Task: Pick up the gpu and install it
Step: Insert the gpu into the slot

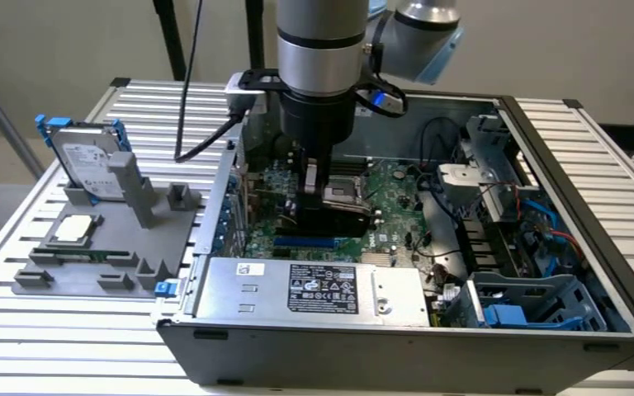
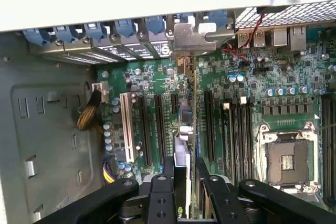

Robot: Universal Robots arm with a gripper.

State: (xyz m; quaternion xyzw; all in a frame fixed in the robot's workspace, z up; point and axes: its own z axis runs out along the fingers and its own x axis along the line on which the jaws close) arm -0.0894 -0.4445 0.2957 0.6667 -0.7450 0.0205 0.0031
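Observation:
The gpu [image 2: 185, 129] appears edge-on in the wrist view, standing upright over the long black expansion slots of the green motherboard [image 2: 247, 77]. Its silver bracket [image 2: 191, 38] sits against the case's rear slot openings, among the blue clips. My gripper [image 2: 185, 167] is shut on the card, one black finger on each face. In the exterior view the gripper [image 1: 319, 188] reaches straight down into the open computer case [image 1: 581, 247]. The card's black cooler [image 1: 333, 221] is low over the board. Whether the card's lower edge is in a slot is hidden.
Outside the case, at the exterior view's left, a grey fixture [image 1: 108, 247] holds a silver hard drive with blue rails [image 1: 86, 161] and a small square processor chip [image 1: 73, 228]. The power supply [image 1: 306, 289], the empty processor socket [image 2: 286, 161] and loose cables [image 1: 537, 223] crowd the case.

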